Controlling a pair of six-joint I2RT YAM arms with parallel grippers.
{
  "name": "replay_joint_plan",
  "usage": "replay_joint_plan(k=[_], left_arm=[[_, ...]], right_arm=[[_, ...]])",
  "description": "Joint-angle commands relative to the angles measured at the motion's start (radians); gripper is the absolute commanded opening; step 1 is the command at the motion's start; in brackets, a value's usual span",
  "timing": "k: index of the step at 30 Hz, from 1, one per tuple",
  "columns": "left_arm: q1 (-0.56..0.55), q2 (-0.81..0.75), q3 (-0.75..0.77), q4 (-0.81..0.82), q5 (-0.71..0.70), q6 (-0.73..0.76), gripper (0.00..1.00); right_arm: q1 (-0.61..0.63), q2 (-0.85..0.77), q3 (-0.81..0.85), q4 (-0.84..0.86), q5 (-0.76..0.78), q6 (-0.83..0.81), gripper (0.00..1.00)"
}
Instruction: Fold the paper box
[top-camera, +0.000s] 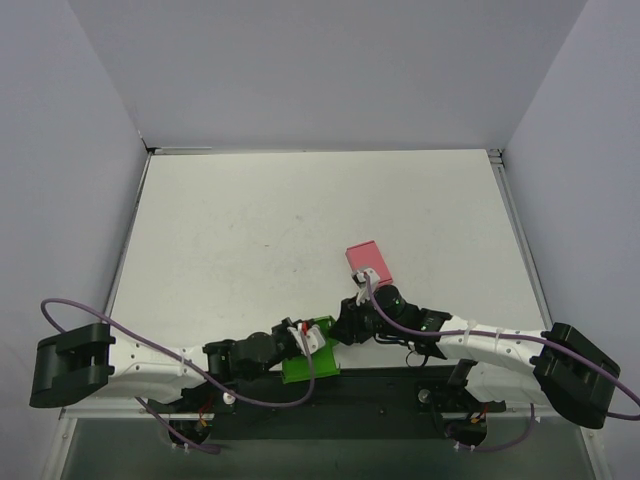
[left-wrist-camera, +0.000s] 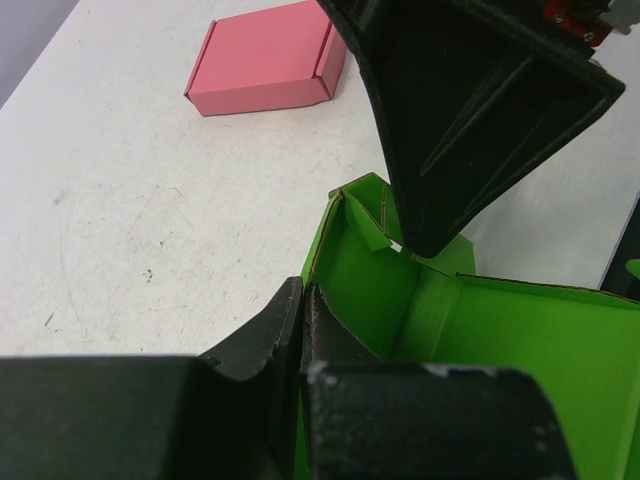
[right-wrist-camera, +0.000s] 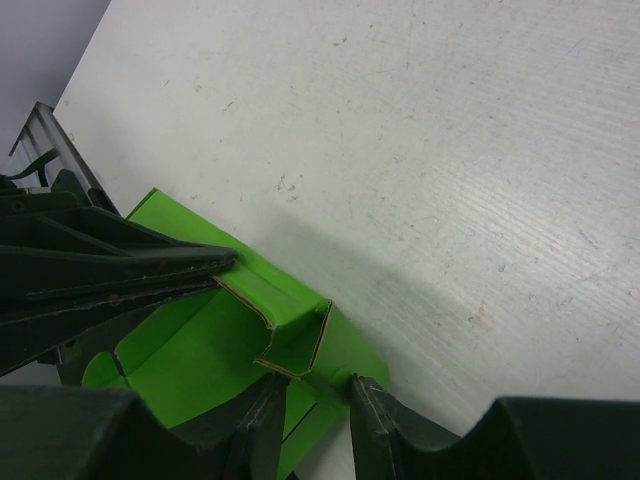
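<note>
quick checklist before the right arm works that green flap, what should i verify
1. left gripper clamped on the paper box wall: ok.
2. right gripper jaws around the corner flap: ok, open, not yet pinching.
3. flaps all folded in: not ok, the interior is exposed.
4. pink box apart from the work: ok.
5. box bottom flat on the table: cannot tell.

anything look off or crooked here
Only the paper box: it is half-folded, with its walls up unevenly and one corner flap bent inward, and it sits right at the table's near edge. The pink box lies flat and closed.
</note>
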Motion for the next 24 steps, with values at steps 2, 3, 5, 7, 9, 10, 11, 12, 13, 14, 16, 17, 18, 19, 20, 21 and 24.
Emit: replay_joint_plan(k=[2,3,5,7,9,10,11,12,13,14,16,17,18,19,20,21,24], left_arm=[[-0.012,0.019,0.058,0.093,0.036,-0.061,0.00],[-0.012,0.016,0.055,0.095,0.025,-0.062,0.00],[-0.010,0.016,0.056,0.090,0.013,-0.061,0.00],[-0.012,0.017,0.059,0.086,-0.007,-0.061,0.00],[-0.012,0.022,0.064,0.080,-0.016,-0.059,0.00],[-0.012,0.023,0.066,0.078,-0.013,-0.058,0.00],[-0.012,0.025,0.067,0.077,-0.012,-0.055,0.00],[-0.012,0.028,0.069,0.075,-0.010,-0.056,0.00],[-0.012,0.031,0.069,0.077,-0.007,-0.055,0.00],[-0.015,0.034,0.072,0.071,-0.009,-0.052,0.00],[-0.013,0.045,0.076,0.066,-0.012,-0.049,0.00],[-0.013,0.049,0.079,0.064,-0.016,-0.049,0.00],[-0.013,0.054,0.082,0.063,-0.016,-0.049,0.00],[-0.013,0.062,0.084,0.061,-0.016,-0.049,0.00],[-0.013,0.068,0.086,0.061,-0.029,-0.047,0.00],[-0.013,0.074,0.089,0.057,-0.039,-0.049,0.00],[-0.013,0.102,0.104,0.043,-0.099,-0.050,0.00]], right_arm=[[0.034,-0.032,0.035,0.130,0.004,0.017,0.33],[0.034,-0.037,0.030,0.117,0.011,0.022,0.35],[0.034,-0.070,0.021,0.102,0.024,0.032,0.45],[0.034,-0.104,0.026,0.026,0.061,0.037,0.53],[0.036,-0.162,0.029,-0.042,0.084,0.029,0.56],[0.034,-0.181,0.024,-0.057,0.109,0.026,0.57],[0.034,-0.213,0.021,-0.074,0.119,0.026,0.58],[0.036,-0.225,0.023,-0.102,0.132,0.017,0.58],[0.036,-0.233,0.030,-0.120,0.144,0.017,0.58],[0.040,-0.239,0.039,-0.143,0.177,0.017,0.58],[0.055,-0.239,0.059,-0.183,0.207,0.006,0.58],[0.071,-0.235,0.067,-0.192,0.266,0.008,0.58],[0.086,-0.230,0.073,-0.205,0.277,0.005,0.57],[0.094,-0.222,0.081,-0.215,0.281,0.006,0.54],[0.098,-0.200,0.104,-0.231,0.311,0.012,0.52],[0.117,-0.186,0.116,-0.261,0.328,0.012,0.51],[0.169,-0.155,0.154,-0.320,0.404,0.009,0.50]])
